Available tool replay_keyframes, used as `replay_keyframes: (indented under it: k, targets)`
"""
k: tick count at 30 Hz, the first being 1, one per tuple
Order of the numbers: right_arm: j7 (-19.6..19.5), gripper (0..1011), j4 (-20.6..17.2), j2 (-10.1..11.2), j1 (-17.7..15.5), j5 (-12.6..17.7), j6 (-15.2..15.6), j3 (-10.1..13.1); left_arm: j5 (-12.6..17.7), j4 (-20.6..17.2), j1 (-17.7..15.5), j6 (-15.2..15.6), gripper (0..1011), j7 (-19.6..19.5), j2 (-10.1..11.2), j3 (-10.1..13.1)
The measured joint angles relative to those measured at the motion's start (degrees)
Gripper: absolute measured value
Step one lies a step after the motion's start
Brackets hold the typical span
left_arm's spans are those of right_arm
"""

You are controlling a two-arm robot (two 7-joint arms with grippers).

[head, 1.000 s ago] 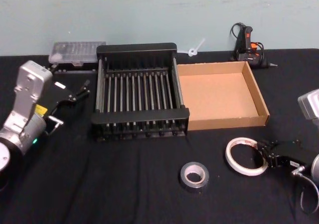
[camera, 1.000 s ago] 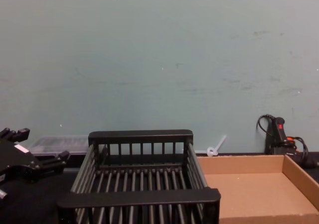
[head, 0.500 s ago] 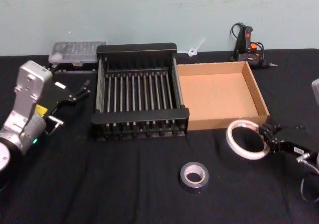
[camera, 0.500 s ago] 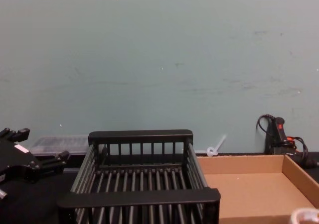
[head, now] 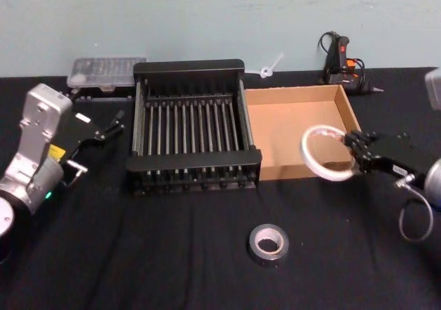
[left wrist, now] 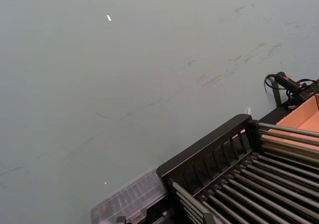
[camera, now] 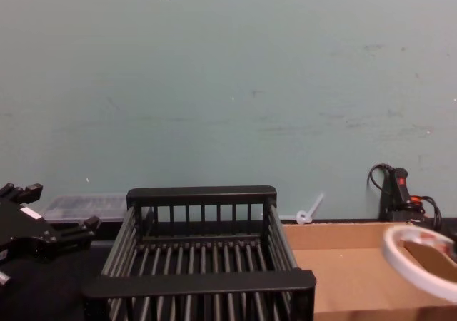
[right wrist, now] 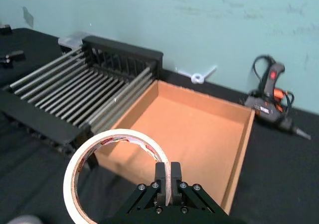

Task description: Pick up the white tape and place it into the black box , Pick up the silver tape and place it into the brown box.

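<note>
Right gripper (head: pixel 353 153) pinched on the rim of the white tape (head: pixel 324 153), ring held off the table, tilted, over the near right corner of the brown box (head: pixel 303 127). Fingers (right wrist: pixel 165 176) pressed together on the roll's thin wall in the right wrist view, hoop jutting out beyond the fingertips. Red print visible on the inside of the hoop there (right wrist: pixel 112 171); same ring seen as a tilted oval from the chest view (camera: pixel 421 260), in front of the cardboard wall.

Silver tape (head: pixel 269 244) flat on the black cloth, near edge, well apart from both arms, a thick dull grey ring with a pale core. Black box (head: pixel 189 120) a slatted plastic crate with solid rims, touching the left wall of the shallow tan cardboard tray. Grooved bars close up in the left wrist view (left wrist: pixel 249 179).

Left gripper (head: pixel 103 127) parked left of the crate, off the table; fingers spread open. Clear plastic case (head: pixel 107 72) behind it; glue gun (head: pixel 342 62) by the wall.
</note>
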Motion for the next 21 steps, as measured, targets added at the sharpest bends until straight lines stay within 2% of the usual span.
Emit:
replay_keyframes:
  k: [3,11,12,21]
  targets:
    - [0.01,70,0.93,-0.63,1.88,-0.74,-0.37,-1.04,0.00,0.00,0.00,0.00,1001,0.00,0.00,0.00]
    - [1.38,70,5.51,-3.80,9.55,-3.81,-1.39,-5.68,0.00,0.00,0.00,0.00,1001,0.00,0.00,0.00]
    - [1.38,70,5.51,-3.80,9.55,-3.81,-1.39,-5.68,0.00,0.00,0.00,0.00,1001,0.00,0.00,0.00]
    - [3.33,70,10.81,-7.55,16.50,-6.00,-2.26,-9.53,0.00,0.00,0.00,0.00,1001,0.00,0.00,0.00]
